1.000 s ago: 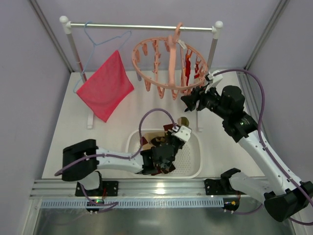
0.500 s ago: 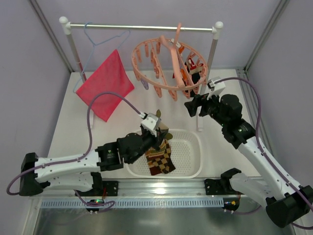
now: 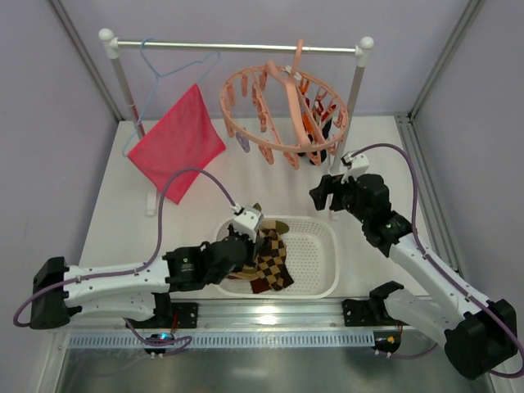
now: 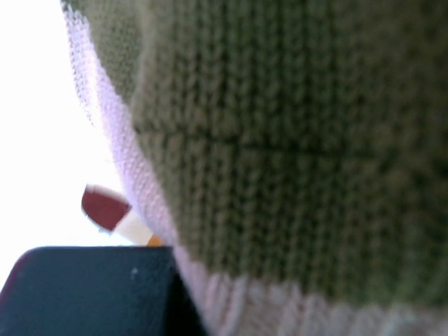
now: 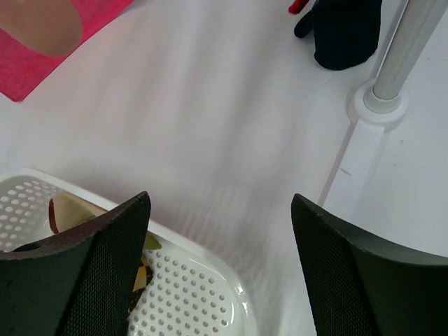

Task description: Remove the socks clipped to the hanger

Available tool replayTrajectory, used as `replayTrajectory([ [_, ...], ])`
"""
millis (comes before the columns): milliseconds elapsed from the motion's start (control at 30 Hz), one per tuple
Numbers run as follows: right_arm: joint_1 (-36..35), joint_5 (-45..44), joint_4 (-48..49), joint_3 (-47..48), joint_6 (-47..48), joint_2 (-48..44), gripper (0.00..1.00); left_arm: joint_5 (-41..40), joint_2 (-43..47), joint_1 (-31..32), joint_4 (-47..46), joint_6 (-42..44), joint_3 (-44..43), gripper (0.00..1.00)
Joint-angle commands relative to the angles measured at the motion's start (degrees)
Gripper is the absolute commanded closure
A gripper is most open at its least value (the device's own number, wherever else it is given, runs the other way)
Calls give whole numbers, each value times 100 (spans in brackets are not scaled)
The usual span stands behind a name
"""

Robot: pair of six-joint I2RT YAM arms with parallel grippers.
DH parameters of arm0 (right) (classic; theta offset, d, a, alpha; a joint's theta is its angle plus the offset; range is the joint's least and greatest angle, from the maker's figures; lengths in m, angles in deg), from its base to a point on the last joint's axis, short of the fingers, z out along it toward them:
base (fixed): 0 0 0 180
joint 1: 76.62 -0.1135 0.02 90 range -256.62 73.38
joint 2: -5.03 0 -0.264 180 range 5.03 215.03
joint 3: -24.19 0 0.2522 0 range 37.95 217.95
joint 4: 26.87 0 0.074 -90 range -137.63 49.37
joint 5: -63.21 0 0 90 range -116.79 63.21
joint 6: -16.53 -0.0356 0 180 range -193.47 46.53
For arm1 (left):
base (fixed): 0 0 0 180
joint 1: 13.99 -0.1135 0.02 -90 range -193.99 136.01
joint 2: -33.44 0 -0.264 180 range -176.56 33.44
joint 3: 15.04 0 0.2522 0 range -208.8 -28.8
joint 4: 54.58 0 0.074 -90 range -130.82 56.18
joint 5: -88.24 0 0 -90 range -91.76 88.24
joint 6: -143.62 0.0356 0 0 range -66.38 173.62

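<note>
Socks (image 3: 270,264) of brown argyle and stripes lie heaped in the white perforated basket (image 3: 334,255) at the near edge of the table (image 3: 196,213). A dark sock (image 5: 346,31), with something red (image 5: 299,7) beside it, hangs clipped at the far right of the salmon-pink ring hanger (image 3: 292,94) — the job, by the look of it, is not yet done.

The right gripper (image 5: 220,210) hovers low between the basket and the rack's right post (image 5: 407,49), jaws spread wide with nothing in them. The left gripper (image 3: 255,240) is above the basket. Olive knit (image 4: 280,140) with a pale band smothers its wrist camera, and I cannot tell whether its shut jaws are pinching cloth.

Trouble could start there: if fabric is caught on the fingers, lifting that arm may drag a sock out of the basket. On the other side, the clipped socks hang just beside the post, so a reach may knock it. A hard pull against a clip may also swing the tilted ring or unhook it from the rail (image 3: 237,45).

Off to the left, a pink-red cloth (image 3: 176,143) on a light-blue wire hanger (image 3: 176,61) shares the rail, well apart from the work.
</note>
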Motion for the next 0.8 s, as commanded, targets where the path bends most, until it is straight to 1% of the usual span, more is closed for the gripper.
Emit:
replayTrajectory([
  [0, -5, -147, 396, -228, -240, -308, 18, -344, -44, -36, -157, -319, 318, 100],
  [33, -5, -348, 431, -412, -293, -456, 18, -335, -53, -36, -245, -371, 484, 100],
  [133, -5, -454, 449, -755, -425, -694, 18, -247, -123, -45, -430, -582, 652, 100],
  [233, 4, -630, 388, -774, -346, -836, 18, -45, -220, -45, -614, -644, 775, 100],
  [267, 4, -726, 344, -739, -337, -827, 18, -10, -264, -45, -632, -644, 776, 89],
  [300, 12, -762, 309, -730, -346, -827, 18, 17, -325, -45, -624, -644, 758, 82],
  [333, 13, -754, 335, -756, -346, -827, 18, 8, -430, -45, -571, -661, 680, 73],
  [400, 21, -736, 414, -809, -363, -810, 18, -70, -589, -45, -405, -723, 583, 1],
  [433, 39, -736, 440, -852, -364, -809, 18, -245, -746, -45, -178, -784, 434, 0],
  [600, 319, -824, 440, -949, -469, -897, 17, -764, -1055, -45, 307, -881, 82, 0],
  [700, 565, -798, 449, -1081, -530, -1046, 16, -1291, -1020, -36, 633, -1030, -59, 0],
  [767, 733, -527, 799, -1283, -574, -1231, 14, -1677, -933, -45, 738, -1153, -59, 0],
])
